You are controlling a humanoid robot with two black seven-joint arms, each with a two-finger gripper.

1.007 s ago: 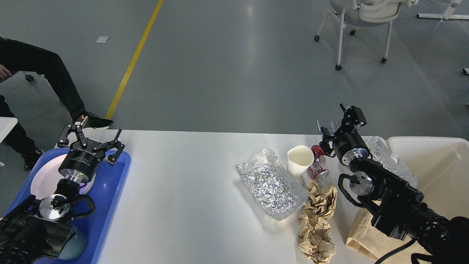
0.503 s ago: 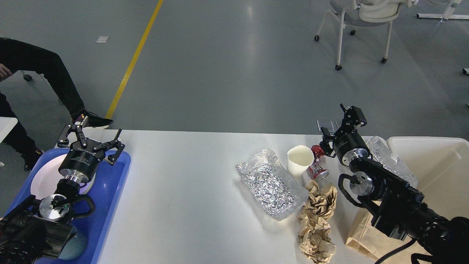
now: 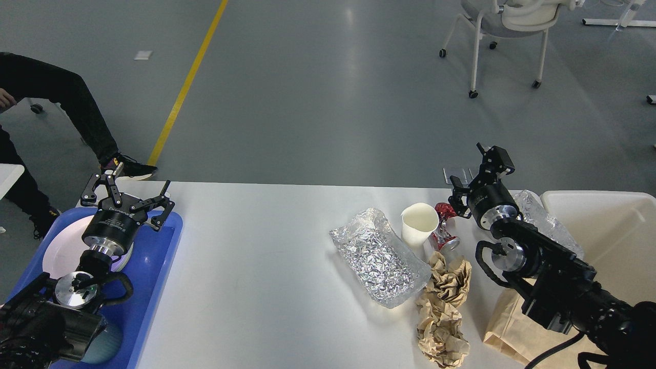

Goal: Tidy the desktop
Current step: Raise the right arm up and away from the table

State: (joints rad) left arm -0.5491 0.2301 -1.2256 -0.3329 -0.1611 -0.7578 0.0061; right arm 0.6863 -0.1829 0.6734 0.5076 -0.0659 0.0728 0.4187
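The white desktop carries litter on its right half: a crumpled foil bag, a white paper cup, a crushed red can and crumpled brown paper. My right gripper is open and empty, raised at the table's far edge just right of the can. My left gripper is open and empty above the far end of the blue tray, over a white plate.
A cream-white bin stands at the right edge, with crumpled clear plastic beside it and a flat brown paper bag in front. A grey-blue bowl lies in the tray. A person's legs are at far left and a chair at the back right.
My right arm has shifted very slightly to the right. The left arm and the objects have not moved.
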